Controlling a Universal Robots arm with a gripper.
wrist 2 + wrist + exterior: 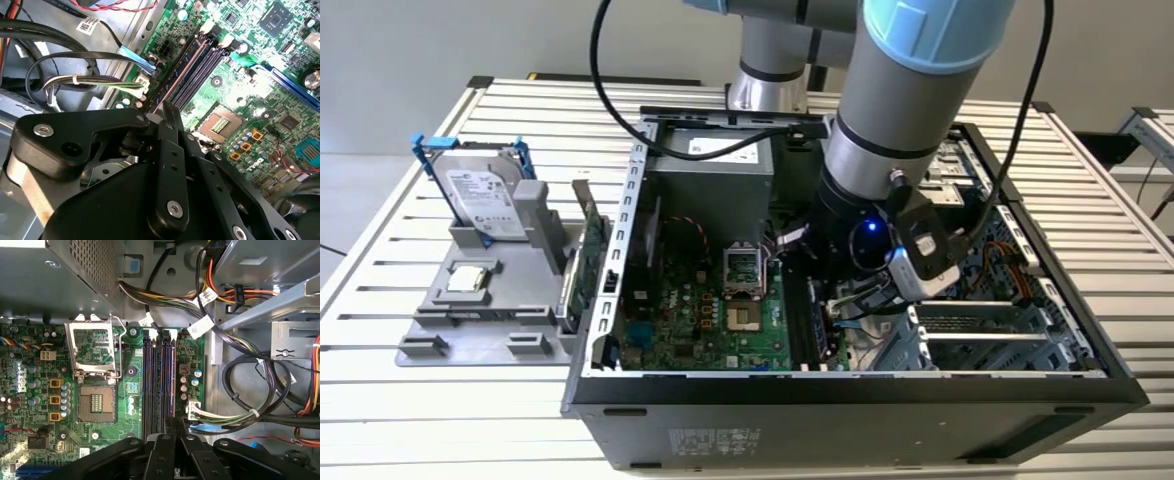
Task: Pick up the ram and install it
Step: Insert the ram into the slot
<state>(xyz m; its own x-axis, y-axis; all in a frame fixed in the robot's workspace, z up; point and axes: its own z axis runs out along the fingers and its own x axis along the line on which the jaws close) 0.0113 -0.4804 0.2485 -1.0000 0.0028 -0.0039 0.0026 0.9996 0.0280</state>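
Observation:
The ram point(182, 75) is a thin stick seen edge-on, running out from my fingertips along the black memory slots point(200, 70) of the green motherboard point(707, 320). In the first wrist view the ram point(166, 380) stands in line with the slot second from the cable side. I cannot tell whether it is fully seated. My gripper point(165, 114) is shut on the ram's near end. It also appears low inside the open computer case point(854, 385) in the exterior view, as the gripper point(834, 295), and over the slots in the first wrist view, as the gripper point(175, 432).
Cable bundles point(250, 390) crowd one side of the slots and the open CPU socket point(97, 400) sits on the other. The power supply point(707, 170) fills the case's far left corner. Outside, a grey tray point(480, 300) holds a hard drive point(480, 195) and an expansion card point(591, 255).

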